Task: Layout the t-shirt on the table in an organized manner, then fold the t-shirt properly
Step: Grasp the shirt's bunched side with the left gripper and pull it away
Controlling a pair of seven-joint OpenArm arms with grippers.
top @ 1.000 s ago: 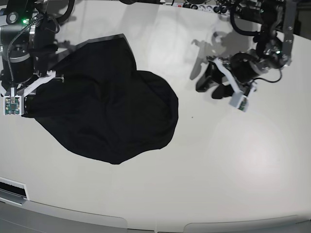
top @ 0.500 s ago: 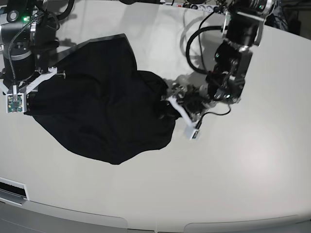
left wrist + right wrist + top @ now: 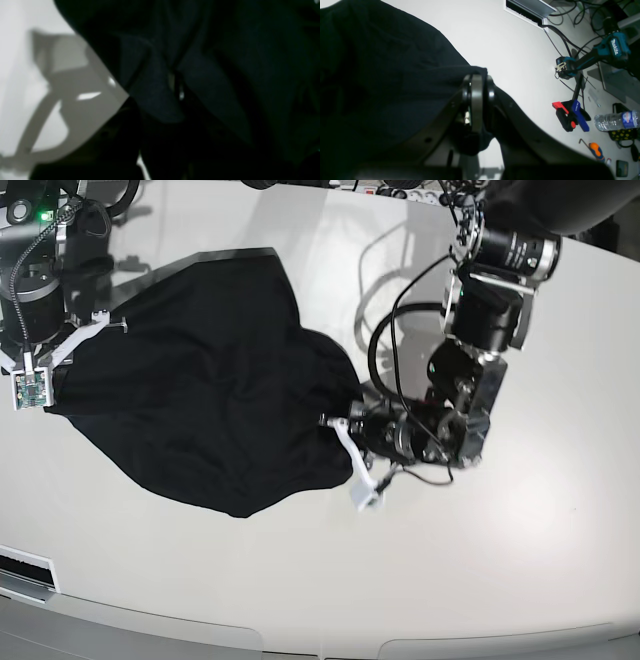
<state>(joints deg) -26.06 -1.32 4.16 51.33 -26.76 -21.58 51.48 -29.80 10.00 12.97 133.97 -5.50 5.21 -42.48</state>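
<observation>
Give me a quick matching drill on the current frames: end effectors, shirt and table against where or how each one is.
Things:
1. left end effector
2. right end effector
3. t-shirt
4. table

States:
A. glossy white, bare on the base view's right side
B. clamped on the shirt's edge, base view's left
C. black, bunched and not yet spread flat
D. at the shirt's edge nearest the table's middle; closed on the cloth

Pairs: 1-D, 2-B, 3-C, 4-A

One t-shirt [image 3: 210, 390], one table [image 3: 520, 560], two tools: left [image 3: 352, 442], right [image 3: 477, 82].
</observation>
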